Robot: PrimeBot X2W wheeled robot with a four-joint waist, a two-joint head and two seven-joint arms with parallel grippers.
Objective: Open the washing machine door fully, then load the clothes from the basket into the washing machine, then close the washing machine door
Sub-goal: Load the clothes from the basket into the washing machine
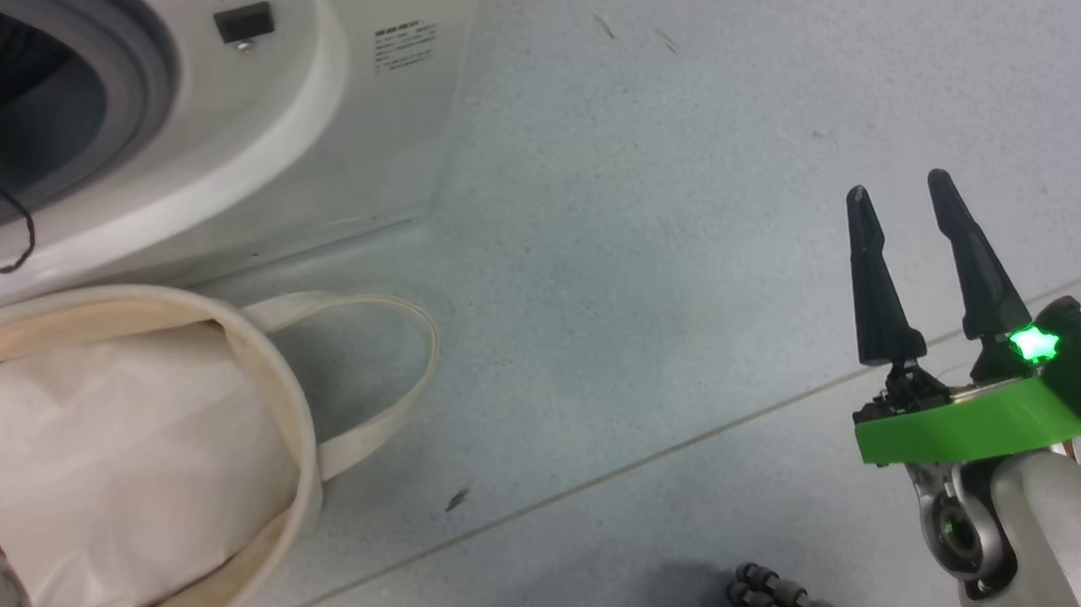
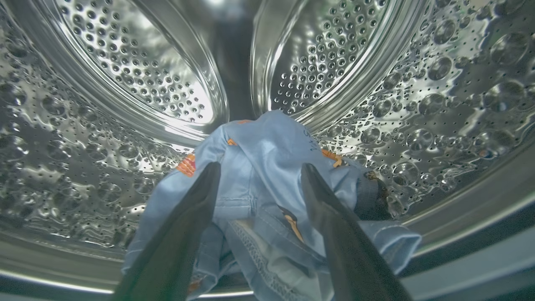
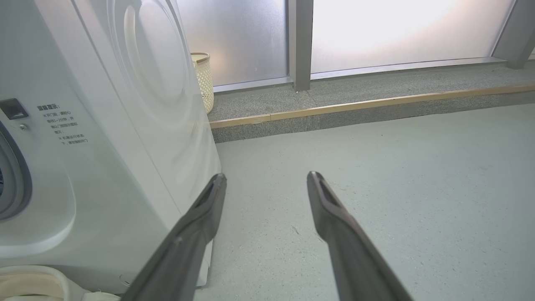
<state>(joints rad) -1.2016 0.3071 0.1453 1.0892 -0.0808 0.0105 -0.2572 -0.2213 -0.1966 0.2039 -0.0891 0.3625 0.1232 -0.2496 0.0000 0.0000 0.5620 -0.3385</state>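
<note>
Your left tool (image 2: pixel 260 171) sits inside the washing machine (image 2: pixel 104 83) with its fingers spread. The clothes (image 2: pixel 267 138) lie heaped between and under them at the drum's front lip, not deep in. If you pull back carelessly, a finger may catch a fold and drag the garment out over the lip, and fabric at that lip could get pinched when the door shuts. Your right tool (image 1: pixel 897 186) hangs spread and empty over the floor, well apart from the basket (image 1: pixel 300 431).
</note>
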